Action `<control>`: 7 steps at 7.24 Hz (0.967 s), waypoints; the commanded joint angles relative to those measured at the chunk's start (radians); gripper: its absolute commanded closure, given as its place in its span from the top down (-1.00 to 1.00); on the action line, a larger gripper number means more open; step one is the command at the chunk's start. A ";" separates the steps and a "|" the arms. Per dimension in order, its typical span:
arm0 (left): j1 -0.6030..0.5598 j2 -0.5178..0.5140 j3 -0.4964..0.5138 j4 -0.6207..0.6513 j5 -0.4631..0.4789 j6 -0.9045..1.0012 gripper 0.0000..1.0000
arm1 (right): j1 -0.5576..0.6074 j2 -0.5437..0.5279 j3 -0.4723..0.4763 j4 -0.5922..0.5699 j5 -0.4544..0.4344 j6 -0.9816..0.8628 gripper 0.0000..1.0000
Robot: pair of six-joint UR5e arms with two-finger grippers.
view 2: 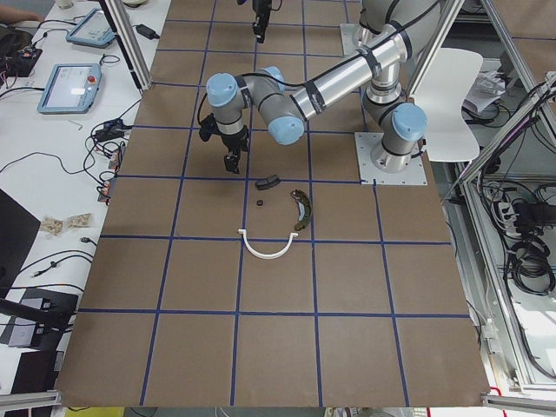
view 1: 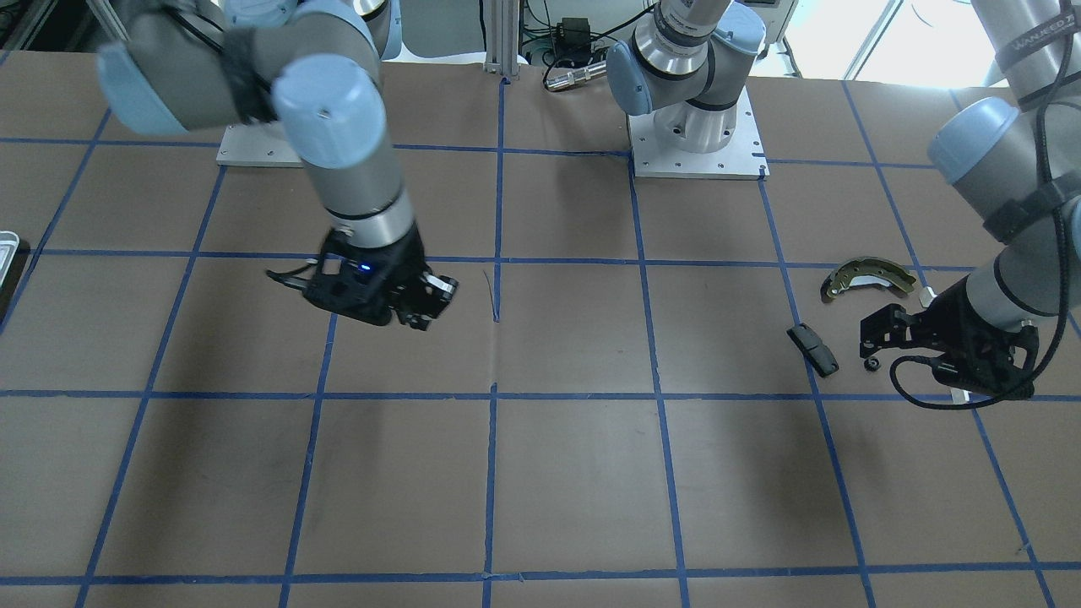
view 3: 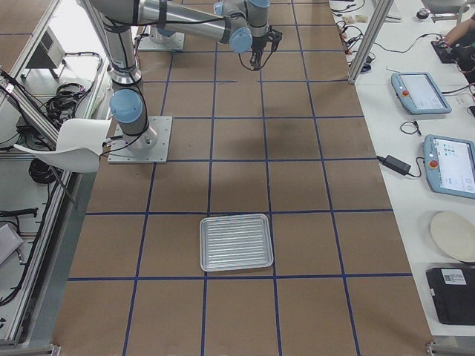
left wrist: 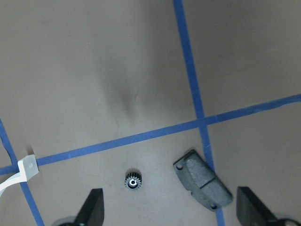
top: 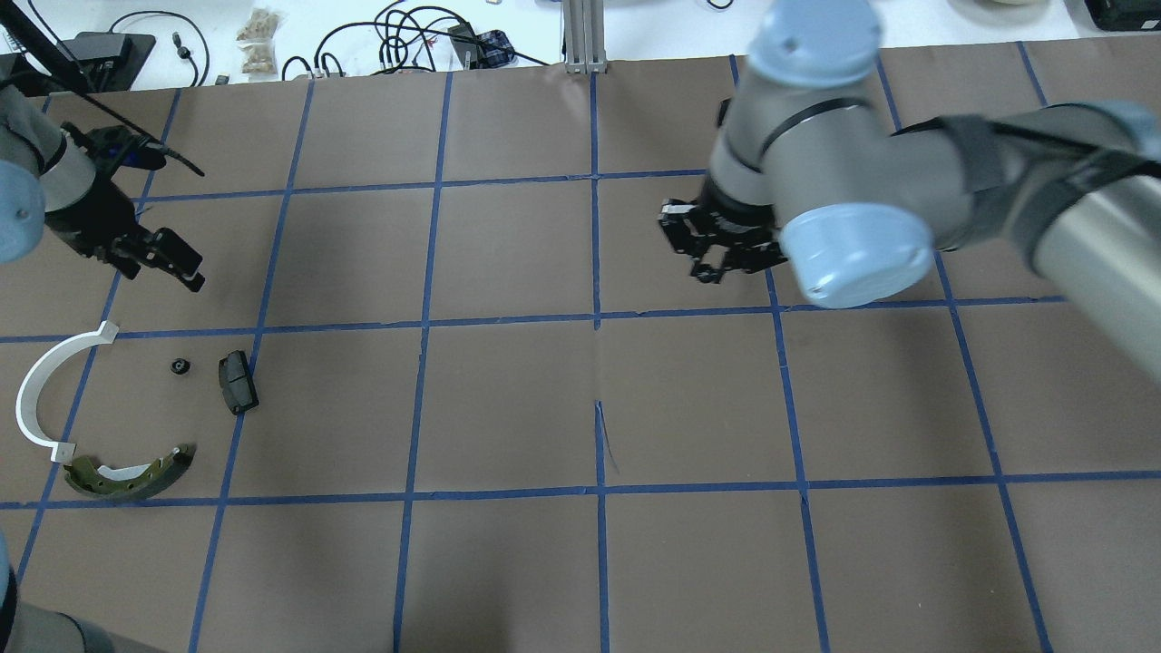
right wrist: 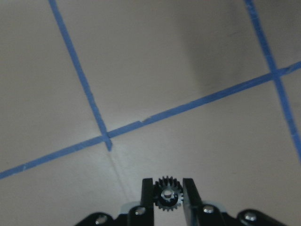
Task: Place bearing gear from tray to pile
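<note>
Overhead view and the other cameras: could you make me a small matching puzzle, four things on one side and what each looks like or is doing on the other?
Things:
1. right gripper
2. left gripper
3. white arc
4. tray

Descriptions:
A. silver and ribbed
B. shut on a small gear
C. open, holding nothing
D. lying next to an olive brake shoe

Pairs: 1-B, 2-C, 3-D, 4-A.
</note>
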 commanded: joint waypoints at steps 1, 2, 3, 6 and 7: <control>-0.096 -0.002 0.022 -0.024 -0.059 -0.134 1.00 | 0.133 0.209 -0.004 -0.234 -0.013 0.153 -0.95; -0.139 0.000 0.023 -0.024 -0.059 -0.199 1.00 | 0.133 0.218 -0.002 -0.262 -0.015 0.137 -0.06; -0.167 -0.003 0.022 -0.020 -0.059 -0.223 1.00 | 0.128 0.210 -0.008 -0.256 -0.030 0.053 0.79; -0.289 0.006 0.014 -0.024 -0.067 -0.459 1.00 | -0.021 0.024 -0.127 0.087 -0.053 -0.166 1.00; -0.385 -0.011 0.017 -0.008 -0.064 -0.614 1.00 | -0.096 -0.047 -0.155 0.203 -0.062 -0.258 1.00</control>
